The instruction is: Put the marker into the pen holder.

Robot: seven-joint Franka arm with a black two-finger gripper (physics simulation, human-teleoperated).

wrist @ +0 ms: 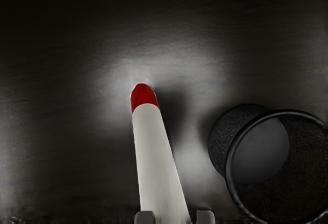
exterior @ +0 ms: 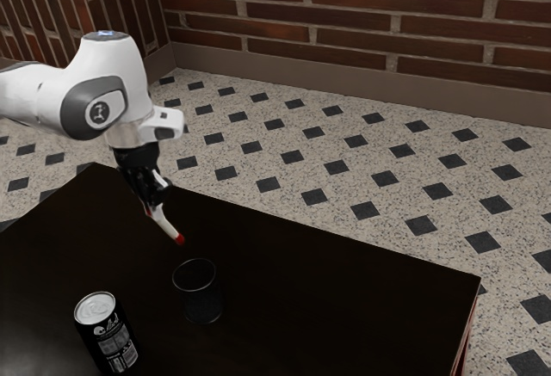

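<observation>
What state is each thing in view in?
Black two-finger claw: shut on the marker.
White marker with red end: held, tilted, red end lower, outside the pen holder.
Round black pen holder: upright, no marker inside.
Black can with silver top: upright.

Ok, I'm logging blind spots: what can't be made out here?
Marker, rear end: wrist view, cut off by the lower edge.
Pen holder, part of its rim: wrist view, cut off by the right edge.
Can, foot: exterior view, cut off by the lower edge.
Can's small print: exterior view, too small.
</observation>
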